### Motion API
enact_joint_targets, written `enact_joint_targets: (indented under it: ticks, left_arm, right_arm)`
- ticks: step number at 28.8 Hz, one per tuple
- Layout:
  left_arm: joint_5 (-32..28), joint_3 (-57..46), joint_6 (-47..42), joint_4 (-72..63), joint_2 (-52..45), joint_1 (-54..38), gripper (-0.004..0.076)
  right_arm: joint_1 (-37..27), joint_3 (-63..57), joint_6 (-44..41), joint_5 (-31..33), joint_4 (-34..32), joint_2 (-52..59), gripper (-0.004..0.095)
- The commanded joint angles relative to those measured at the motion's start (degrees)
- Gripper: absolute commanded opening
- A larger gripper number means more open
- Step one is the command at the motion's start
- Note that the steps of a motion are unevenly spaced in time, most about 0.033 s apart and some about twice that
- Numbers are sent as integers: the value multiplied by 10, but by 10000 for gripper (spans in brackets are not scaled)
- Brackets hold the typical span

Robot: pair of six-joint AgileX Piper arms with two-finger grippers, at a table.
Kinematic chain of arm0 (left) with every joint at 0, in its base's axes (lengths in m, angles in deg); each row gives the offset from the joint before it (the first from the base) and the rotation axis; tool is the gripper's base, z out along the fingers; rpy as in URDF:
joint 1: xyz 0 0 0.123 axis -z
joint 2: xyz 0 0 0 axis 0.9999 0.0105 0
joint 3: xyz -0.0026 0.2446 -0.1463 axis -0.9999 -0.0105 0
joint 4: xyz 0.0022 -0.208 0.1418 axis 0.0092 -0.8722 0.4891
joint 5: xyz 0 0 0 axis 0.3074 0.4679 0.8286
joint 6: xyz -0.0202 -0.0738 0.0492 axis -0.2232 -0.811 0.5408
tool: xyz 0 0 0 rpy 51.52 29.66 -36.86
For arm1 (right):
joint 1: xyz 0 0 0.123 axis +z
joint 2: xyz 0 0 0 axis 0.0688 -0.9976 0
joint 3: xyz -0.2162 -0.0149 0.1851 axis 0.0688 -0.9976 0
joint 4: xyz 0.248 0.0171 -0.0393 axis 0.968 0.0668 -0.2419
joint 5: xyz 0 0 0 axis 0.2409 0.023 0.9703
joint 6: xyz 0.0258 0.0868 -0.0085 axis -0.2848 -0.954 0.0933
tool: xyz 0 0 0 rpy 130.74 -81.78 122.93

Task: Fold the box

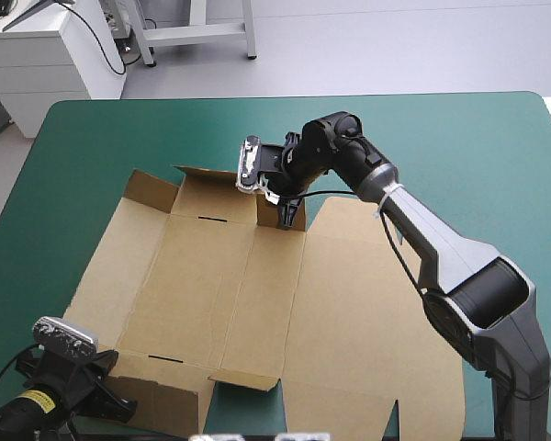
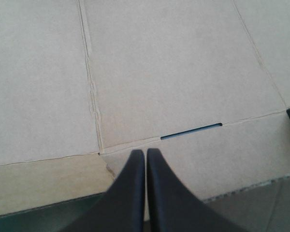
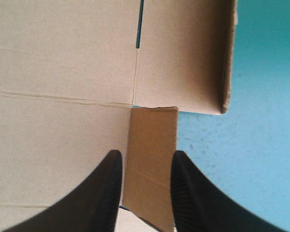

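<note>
The brown box (image 1: 257, 294) lies as a flat cut sheet on the teal-green table (image 1: 441, 138). Its far wall panel (image 1: 211, 195) and far-left corner flap are tilted up a little. My right gripper (image 1: 291, 216) is at the sheet's far edge. In the right wrist view this gripper (image 3: 146, 154) is open, with a small brown flap (image 3: 152, 140) showing between its fingers. My left gripper (image 1: 115, 401) is at the near-left corner. In the left wrist view it (image 2: 146, 152) is all but shut on the box's near flap, just short of a slot (image 2: 191, 130) in the board (image 2: 174, 72).
Bare teal-green cover (image 3: 261, 145) runs along the far side and the right of the sheet. The box's near edge reaches the table's front edge. The sheet's left flaps end well short of the table's left edge.
</note>
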Motion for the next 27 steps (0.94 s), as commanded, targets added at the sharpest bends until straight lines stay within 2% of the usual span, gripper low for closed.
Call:
enact_joint_targets:
  ticks: [1, 3, 4, 9, 15, 20, 23, 27]
  left_arm:
    - [-30, 19, -1, -10, 4, -1, -8]
    - [-30, 19, -1, -10, 4, -1, -8]
    - [-30, 19, -1, -10, 4, -1, -8]
    - [-30, 19, -1, -6, 4, -1, -8]
    - [-31, 19, -1, -6, 4, -1, -8]
    - [-33, 19, 2, -6, 4, -1, -8]
    - [-33, 19, 2, -6, 4, -1, -8]
    - [-34, 19, 2, -6, 4, -1, -8]
  right_arm:
    - [-2, 20, -19, -19, -12, 35, 159]
    - [-2, 20, -53, -18, -38, 36, 12]
    - [-3, 20, -73, -15, -56, 36, -16]
    - [-17, 20, -145, 7, -141, 41, -15]
    - [-95, 20, -272, 18, -142, 80, -15]
    - [-186, 20, -313, 77, -141, 128, -15]
    - [-251, -12, -361, 77, -120, 184, -15]
    - [-304, -78, -377, 77, -101, 249, -15]
